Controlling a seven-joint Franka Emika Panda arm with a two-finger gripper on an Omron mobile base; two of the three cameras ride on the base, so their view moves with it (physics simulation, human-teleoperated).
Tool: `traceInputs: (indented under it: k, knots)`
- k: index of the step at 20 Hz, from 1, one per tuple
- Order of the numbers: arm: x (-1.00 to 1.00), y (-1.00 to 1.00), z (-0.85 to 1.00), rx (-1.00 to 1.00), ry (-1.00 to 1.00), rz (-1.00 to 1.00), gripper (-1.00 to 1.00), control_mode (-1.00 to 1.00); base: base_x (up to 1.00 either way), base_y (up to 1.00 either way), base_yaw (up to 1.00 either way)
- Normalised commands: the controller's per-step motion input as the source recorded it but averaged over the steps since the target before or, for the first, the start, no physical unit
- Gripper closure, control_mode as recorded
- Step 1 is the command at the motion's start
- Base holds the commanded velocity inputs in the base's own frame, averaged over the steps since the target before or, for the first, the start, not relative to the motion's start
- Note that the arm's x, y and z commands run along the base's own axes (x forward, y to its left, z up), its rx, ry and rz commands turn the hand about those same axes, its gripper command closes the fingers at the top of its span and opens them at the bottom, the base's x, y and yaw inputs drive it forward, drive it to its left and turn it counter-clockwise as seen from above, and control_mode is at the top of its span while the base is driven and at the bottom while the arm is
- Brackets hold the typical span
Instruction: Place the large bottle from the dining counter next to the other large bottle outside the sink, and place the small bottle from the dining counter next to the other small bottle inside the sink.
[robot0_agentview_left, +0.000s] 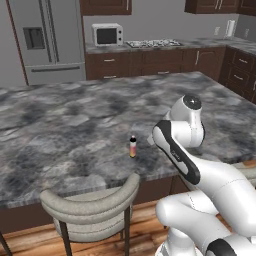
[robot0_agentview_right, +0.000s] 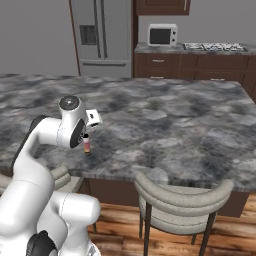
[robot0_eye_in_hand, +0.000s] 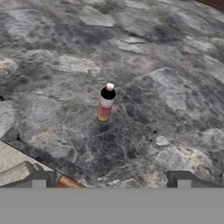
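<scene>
The small bottle (robot0_agentview_left: 132, 147) (robot0_agentview_right: 87, 145) (robot0_eye_in_hand: 105, 103), with a pinkish cap above a black neck, pale pinkish top and orange-yellow bottom, stands upright on the grey-and-black marbled dining counter (robot0_agentview_left: 60, 125) (robot0_agentview_right: 175, 125) (robot0_eye_in_hand: 175, 78) near its front edge. My gripper (robot0_eye_in_hand: 111, 180) hovers above and in front of it, open, with nothing between the two dark fingertips (robot0_eye_in_hand: 39, 178). In the right base view the arm's wrist partly covers the bottle's top. The large bottle, the sink and the other bottles are out of view.
Grey curved-back stools (robot0_agentview_left: 95, 200) (robot0_agentview_right: 182, 197) stand at the counter's near edge, and one shows in the hand view (robot0_eye_in_hand: 15, 173). Beyond the counter are a steel fridge (robot0_agentview_left: 47, 40), a microwave (robot0_agentview_left: 107, 35) and dark wood cabinets (robot0_agentview_left: 150, 62).
</scene>
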Motion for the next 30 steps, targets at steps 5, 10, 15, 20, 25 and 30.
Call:
traceInputs:
  k: [5,10,15,20,25,30]
  knots:
    - [0.0,0.0,0.0,0.0,0.0,-0.01,-1.0,-1.0,0.0,0.0,0.0]
    - [-0.04,0.06,0.0,0.01,0.0,-0.15,-1.0,-1.0,0.0,0.0,0.0]
    - [-0.19,0.17,0.0,0.05,0.0,-0.17,-1.0,-1.0,0.0,0.0,0.0]
    - [-0.31,0.08,0.0,0.18,0.0,0.0,-1.0,-1.0,0.0,0.0,0.0]
    - [-0.15,0.07,-0.05,0.11,0.0,0.0,-1.0,-1.0,0.0,0.0,0.0]
    - [-0.05,0.15,0.0,0.0,0.0,0.0,-1.0,-1.0,0.0,0.0,0.0]
